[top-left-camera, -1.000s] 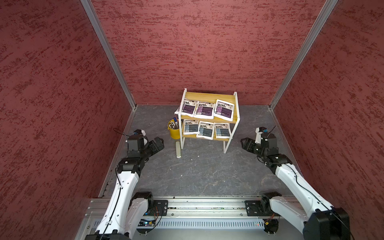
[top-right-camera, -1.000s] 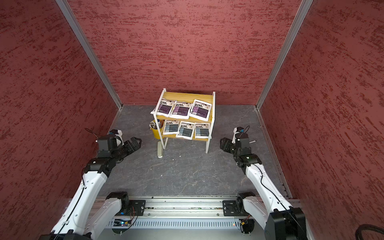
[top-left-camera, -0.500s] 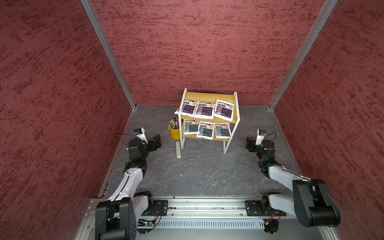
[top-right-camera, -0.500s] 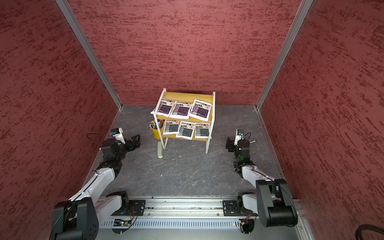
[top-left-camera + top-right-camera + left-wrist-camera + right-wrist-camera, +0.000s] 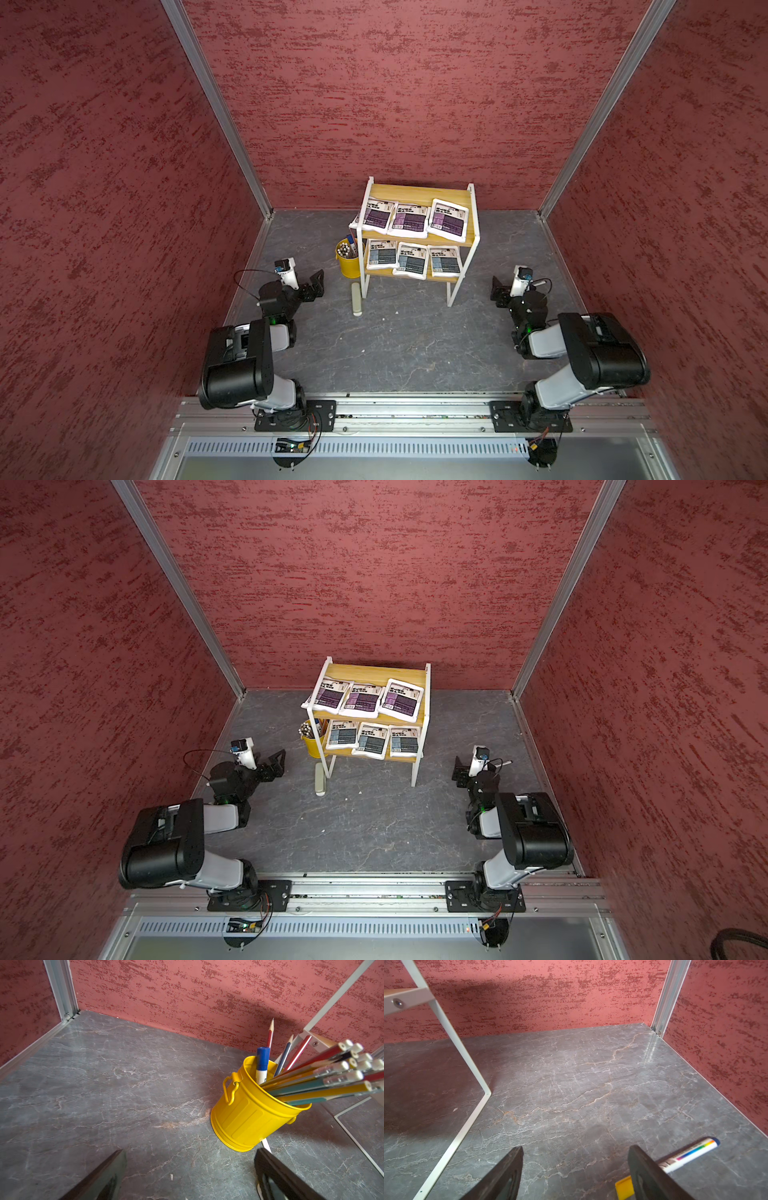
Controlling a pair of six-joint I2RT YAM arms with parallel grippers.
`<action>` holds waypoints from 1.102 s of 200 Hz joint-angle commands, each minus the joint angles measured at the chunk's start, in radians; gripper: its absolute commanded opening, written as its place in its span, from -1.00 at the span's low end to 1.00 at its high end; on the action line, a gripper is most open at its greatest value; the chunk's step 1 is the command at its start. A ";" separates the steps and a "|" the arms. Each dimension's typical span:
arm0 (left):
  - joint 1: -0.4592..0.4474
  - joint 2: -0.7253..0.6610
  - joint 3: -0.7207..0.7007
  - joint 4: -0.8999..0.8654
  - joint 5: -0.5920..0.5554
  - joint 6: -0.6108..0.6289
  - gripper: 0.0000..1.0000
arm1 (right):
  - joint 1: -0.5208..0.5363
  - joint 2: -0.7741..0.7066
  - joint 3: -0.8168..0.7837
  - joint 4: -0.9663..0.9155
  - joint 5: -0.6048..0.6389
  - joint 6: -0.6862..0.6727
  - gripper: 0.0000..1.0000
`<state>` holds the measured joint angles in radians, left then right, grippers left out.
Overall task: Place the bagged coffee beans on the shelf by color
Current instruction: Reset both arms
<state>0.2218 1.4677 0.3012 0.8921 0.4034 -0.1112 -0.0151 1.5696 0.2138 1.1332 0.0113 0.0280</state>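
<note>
Plainly, the bench (image 5: pixel 395 345) was a grey, stone-patterned slab veined with pale and rusty lines. It was boxed in on three sides by rough red walls (image 5: pixel 395 104) joined at aluminium corner posts (image 5: pixel 216 108). A metal rail (image 5: pixel 415 415) ran along its near edge.

The shelf (image 5: pixel 419 194) stood toward the back wall, near the middle. All six bagged coffee beans (image 5: pixel 446 218) lay on it. Three purple-panelled bags (image 5: pixel 409 220) sat side by side on the upper board, and three grey-blue bags (image 5: pixel 411 261) side by side on the lower one.

A yellow pen bucket (image 5: pixel 245 1118) full of pencils (image 5: pixel 311 1076) stood just beside the shelf's left side. A pale oblong case (image 5: pixel 356 298) lay on the bench just in front of it.

The left gripper (image 5: pixel 190 1153) sat low over bare bench short of the bucket, its jaws wide apart and holding nothing. The right gripper (image 5: pixel 576 1148) was low to the shelf's right, jaws likewise spread and empty. A white marker (image 5: pixel 691 1152) and a small yellow piece (image 5: pixel 624 1187) lay on the bench close beside it.
</note>
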 commanded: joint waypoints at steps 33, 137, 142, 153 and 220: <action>-0.094 0.090 -0.003 0.196 -0.038 0.117 0.99 | -0.006 -0.014 0.070 -0.012 -0.071 -0.017 0.91; -0.153 0.069 0.078 0.012 -0.243 0.124 0.99 | -0.006 -0.023 0.162 -0.196 -0.078 -0.022 0.97; -0.153 0.068 0.079 0.005 -0.244 0.125 0.99 | -0.006 -0.022 0.161 -0.197 -0.078 -0.023 0.97; -0.154 0.070 0.079 0.010 -0.244 0.124 0.99 | -0.004 -0.022 0.162 -0.197 -0.077 -0.022 0.97; -0.154 0.069 0.079 0.008 -0.243 0.124 0.99 | -0.004 -0.021 0.161 -0.196 -0.093 -0.027 0.97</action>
<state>0.0708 1.5391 0.3717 0.8970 0.1734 -0.0021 -0.0154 1.5608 0.3729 0.9367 -0.0544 0.0139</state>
